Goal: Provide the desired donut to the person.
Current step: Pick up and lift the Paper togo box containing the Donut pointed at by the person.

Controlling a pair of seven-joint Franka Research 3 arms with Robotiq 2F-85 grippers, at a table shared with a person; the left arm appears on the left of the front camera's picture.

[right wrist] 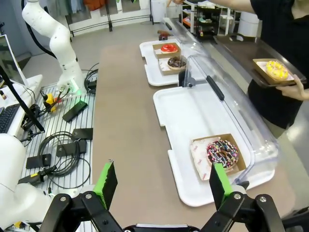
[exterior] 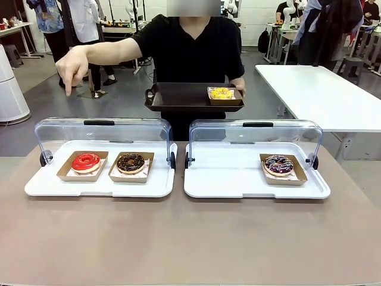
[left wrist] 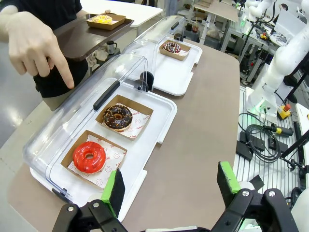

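a: item one, donuts on the left white tray (exterior: 101,189)?
b: two. red donut (exterior: 86,162): glossy red glaze, plain ring, in a brown card box on printed paper. it sits at 10 o'clock on the table (exterior: 190,238), reckoned from the robot's side. chocolate donut (exterior: 130,162): dark glaze with pale specks, same kind of box, just beside the red one toward 3 o'clock. the tray's clear lid (exterior: 101,130) is tipped back.
a: which one is asked for?
b: the person (exterior: 184,53), in a black t-shirt at 12 o'clock, holds a pointing hand (exterior: 74,67) out above that tray's far side. the index finger points down, nearer the red donut's end. whether it picks the red or the chocolate, i cannot tell for sure.
a: other stock?
b: sprinkled donut (exterior: 278,165): dark glaze, coloured sprinkles, boxed at 2 o'clock on the right white tray (exterior: 238,186), whose second lid (exterior: 256,132) is also raised. yellow donut (exterior: 221,93): boxed on a dark tray (exterior: 178,98) that the person carries.
a: grippers?
b: left gripper (left wrist: 170,183) — fingers spread wide, nothing between them, above the table at the 6 o'clock side of the red donut. right gripper (right wrist: 162,182) — likewise spread wide and empty, at the 6 o'clock side of the sprinkled donut.
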